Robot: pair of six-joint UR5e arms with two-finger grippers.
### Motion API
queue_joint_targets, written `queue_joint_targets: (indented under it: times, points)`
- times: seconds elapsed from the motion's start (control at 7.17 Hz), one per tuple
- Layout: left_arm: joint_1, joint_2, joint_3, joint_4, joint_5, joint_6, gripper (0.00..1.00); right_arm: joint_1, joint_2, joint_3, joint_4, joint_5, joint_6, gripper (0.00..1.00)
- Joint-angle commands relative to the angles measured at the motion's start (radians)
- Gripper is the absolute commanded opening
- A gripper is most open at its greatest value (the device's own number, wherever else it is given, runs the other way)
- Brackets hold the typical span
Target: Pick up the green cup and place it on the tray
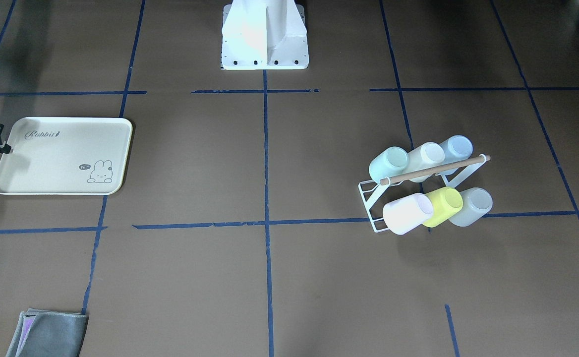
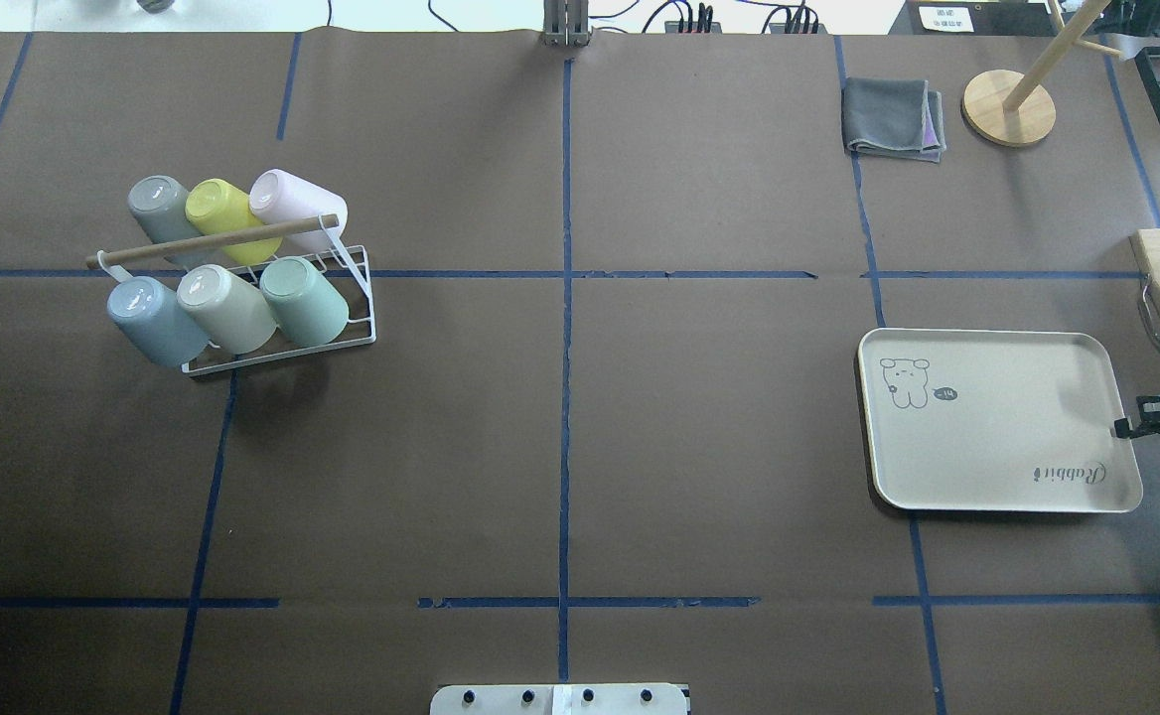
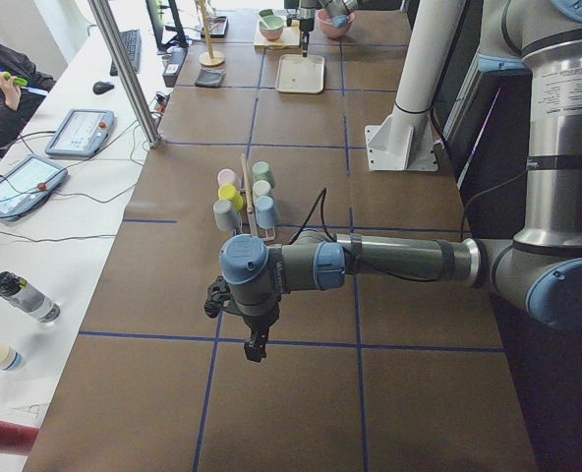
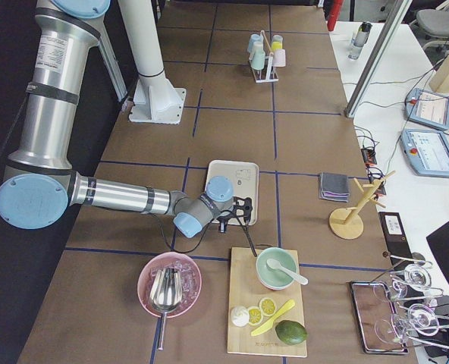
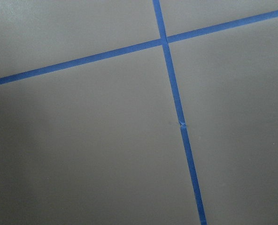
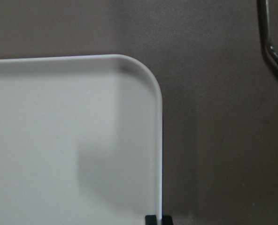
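The thin black right fingers (image 6: pixel 151 219) are clenched on the raised rim of the smooth cream tray (image 2: pixel 997 437), beside its rounded corner. The left fingers (image 3: pixel 257 347) are wide open. The tapered mint green cup (image 2: pixel 304 298) lies tilted on a white wire rack (image 2: pixel 282 356), far across the desk (image 2: pixel 640 447) from the right fingers.

Brown counter (image 2: pixel 699 447), blue tape (image 2: pixel 565 397) grid.
Mint-green cup (image 2: pixel 304 298); cream tray (image 2: pixel 1017 437), grey rabbit drawing (image 2: pixel 903 382); white rack (image 2: pixel 282 355); grey cloth (image 2: pixel 888 117).

Robotics lab, brown table (image 2: pixel 719 199) gridded with blue tape (image 2: pixel 565 397), teach pendants (image 4: pixel 429 108) alongside
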Motion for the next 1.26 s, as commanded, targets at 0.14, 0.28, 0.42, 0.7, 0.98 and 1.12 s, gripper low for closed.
queue_joint_targets:
  times: [0.14,0.28,0.42,0.7,0.98,1.12]
  points:
    - [0.000,0.000,-0.003,0.000,-0.002,0.000,1.00,0.000,0.004,0.073,-0.017,0.025,0.001,0.00]
    - [0.000,0.000,-0.003,0.000,-0.002,0.000,1.00,0.001,0.036,0.083,-0.017,0.052,0.001,0.00]
    - [0.000,0.000,-0.003,0.000,-0.002,0.000,1.00,0.000,0.074,0.093,-0.019,0.051,0.006,0.00]
    - [0.000,0.000,-0.003,0.000,-0.002,0.000,1.00,-0.012,0.197,0.111,-0.107,0.059,0.007,0.00]
    - [0.000,0.000,-0.004,0.002,-0.002,0.000,1.00,-0.070,0.324,0.278,-0.428,0.060,0.073,0.00]
    - [0.000,0.000,-0.004,0.002,-0.002,0.000,1.00,-0.116,0.414,0.303,-0.547,0.048,0.091,0.00]
